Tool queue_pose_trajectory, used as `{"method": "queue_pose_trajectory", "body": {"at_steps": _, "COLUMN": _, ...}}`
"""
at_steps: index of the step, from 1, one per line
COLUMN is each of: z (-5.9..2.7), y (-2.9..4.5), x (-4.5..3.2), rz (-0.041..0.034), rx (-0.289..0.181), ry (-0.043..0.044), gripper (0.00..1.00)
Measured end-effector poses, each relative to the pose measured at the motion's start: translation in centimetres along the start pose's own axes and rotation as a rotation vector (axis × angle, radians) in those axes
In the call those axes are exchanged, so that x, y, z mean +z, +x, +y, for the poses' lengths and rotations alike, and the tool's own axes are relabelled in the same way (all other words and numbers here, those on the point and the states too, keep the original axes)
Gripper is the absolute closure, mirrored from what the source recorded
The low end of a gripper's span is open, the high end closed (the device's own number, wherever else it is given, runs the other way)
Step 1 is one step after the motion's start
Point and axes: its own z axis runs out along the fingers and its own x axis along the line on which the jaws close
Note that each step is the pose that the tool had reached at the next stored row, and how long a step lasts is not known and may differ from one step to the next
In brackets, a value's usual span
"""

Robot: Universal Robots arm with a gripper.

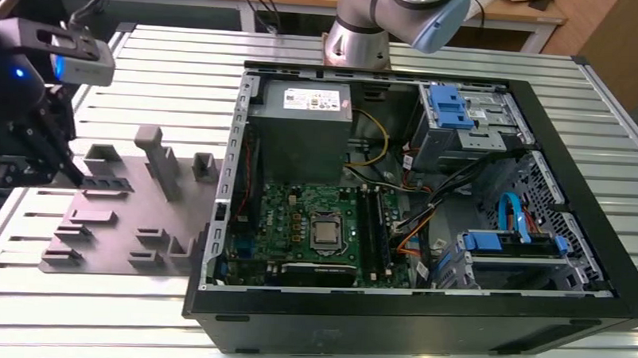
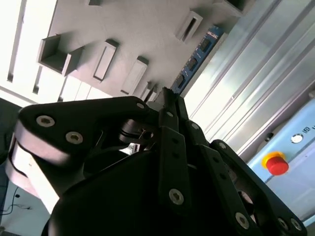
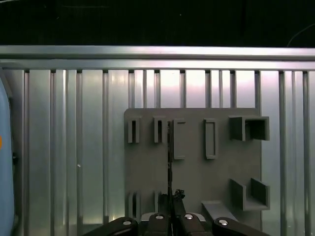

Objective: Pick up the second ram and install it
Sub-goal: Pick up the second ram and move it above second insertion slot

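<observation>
We've got the claw (image 3: 171, 195) clamped on the second ram (image 3: 170, 147), the stick jutting straight out past its tip, grey tray (image 3: 197, 172) beyond it on the bench (image 3: 64, 147).

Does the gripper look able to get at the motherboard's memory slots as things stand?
Probably yes: the case lies open, and the memory slots face up uncovered, though cables run close beside them.

In the exterior view I'm seeing the tray (image 1: 116, 220) lying on the table (image 1: 174, 54) at frame left; the computer case (image 1: 399, 329) is lying open just right of it, motherboard (image 1: 286, 218) sitting in its lower left; the gripper (image 1: 59, 166) is hanging at far left over the tray's edge, pinching the second ram (image 3: 170, 147) in the first wrist view.
</observation>
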Motion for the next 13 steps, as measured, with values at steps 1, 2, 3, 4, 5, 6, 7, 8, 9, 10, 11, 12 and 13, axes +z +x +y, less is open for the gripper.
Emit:
{"method": "queue_pose_trajectory", "body": {"at_steps": 1, "z": 0.0, "y": -0.02, "x": -0.48, "rz": -0.0007, "rx": 0.0, "ry": 0.0001, "gripper": 0.89}}
{"method": "queue_pose_trajectory", "body": {"at_steps": 2, "z": 0.0, "y": -0.04, "x": -0.93, "rz": -0.0011, "rx": 0.0, "ry": 0.0001, "gripper": 0.89}}
{"method": "queue_pose_trajectory", "body": {"at_steps": 3, "z": 0.0, "y": -0.06, "x": -1.38, "rz": -0.0014, "rx": 0.0, "ry": 0.0001, "gripper": 0.89}}
{"method": "queue_pose_trajectory", "body": {"at_steps": 4, "z": 0.0, "y": -0.08, "x": -1.83, "rz": -0.0017, "rx": 0.0, "ry": 0.0001, "gripper": 0.89}}
{"method": "queue_pose_trajectory", "body": {"at_steps": 5, "z": 0.0, "y": -0.1, "x": -2.28, "rz": -0.0019, "rx": 0.0, "ry": 0.0001, "gripper": 0.89}}
{"method": "queue_pose_trajectory", "body": {"at_steps": 6, "z": 0.0, "y": -0.12, "x": -2.72, "rz": -0.0024, "rx": 0.0, "ry": 0.0001, "gripper": 0.89}}
{"method": "queue_pose_trajectory", "body": {"at_steps": 7, "z": 0.0, "y": -0.14, "x": -3.21, "rz": -0.0026, "rx": 0.0, "ry": 0.0, "gripper": 0.89}}
{"method": "queue_pose_trajectory", "body": {"at_steps": 8, "z": 0.0, "y": -0.16, "x": -3.65, "rz": -0.003, "rx": 0.0, "ry": 0.0, "gripper": 0.89}}
{"method": "queue_pose_trajectory", "body": {"at_steps": 9, "z": 0.0, "y": -0.18, "x": -4.1, "rz": -0.0036, "rx": 0.0, "ry": 0.0, "gripper": 0.89}}
{"method": "queue_pose_trajectory", "body": {"at_steps": 10, "z": 0.0, "y": -0.2, "x": -4.53, "rz": -0.0043, "rx": 0.0, "ry": -0.0001, "gripper": 0.89}}
{"method": "queue_pose_trajectory", "body": {"at_steps": 11, "z": 0.0, "y": -0.22, "x": -4.92, "rz": -0.0055, "rx": 0.0, "ry": 0.0, "gripper": 0.89}}
{"method": "queue_pose_trajectory", "body": {"at_steps": 12, "z": 0.0, "y": -0.23, "x": -5.29, "rz": -0.007, "rx": 0.0, "ry": -0.0001, "gripper": 0.89}}
{"method": "queue_pose_trajectory", "body": {"at_steps": 13, "z": 0.0, "y": -0.24, "x": -5.57, "rz": -0.0094, "rx": 0.0, "ry": -0.0002, "gripper": 0.89}}
